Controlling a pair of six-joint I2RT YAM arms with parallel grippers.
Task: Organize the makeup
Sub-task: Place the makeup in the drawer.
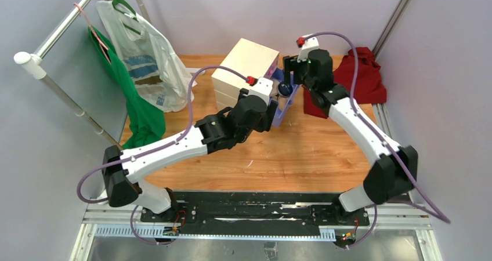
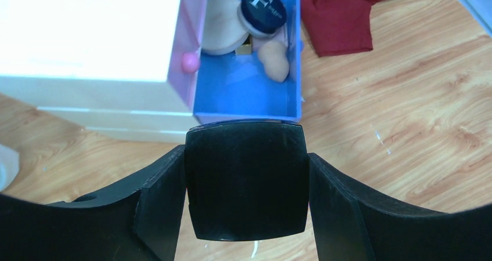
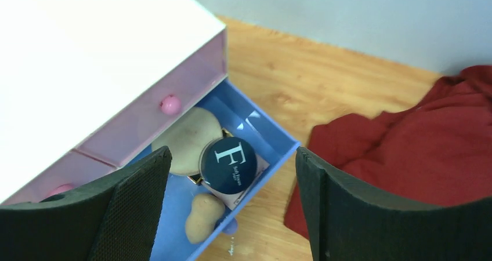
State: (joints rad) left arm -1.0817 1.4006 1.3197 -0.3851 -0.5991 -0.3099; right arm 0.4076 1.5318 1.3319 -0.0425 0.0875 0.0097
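Note:
My left gripper (image 2: 246,185) is shut on a black square compact (image 2: 246,180), held just in front of the open blue drawer (image 2: 249,93) of the cream chest (image 1: 243,69). In the drawer lie a round navy compact with a white F (image 3: 228,164), a beige round puff (image 3: 185,139), a beige sponge (image 3: 202,217) and a pink square (image 3: 255,182) under the navy compact. The same navy compact (image 2: 264,11), puff (image 2: 223,32) and sponge (image 2: 274,62) show in the left wrist view. My right gripper (image 3: 232,209) hangs open above the drawer with nothing between its fingers. In the top view, the left gripper (image 1: 272,113) and the right gripper (image 1: 287,81) flank the drawer.
A red cloth (image 1: 362,78) lies right of the chest, against the drawer's side (image 3: 406,156). The pink drawer (image 3: 168,107) above the blue one is closed. A rail at the back left carries a white plastic bag (image 1: 145,58) and green cloth (image 1: 139,116).

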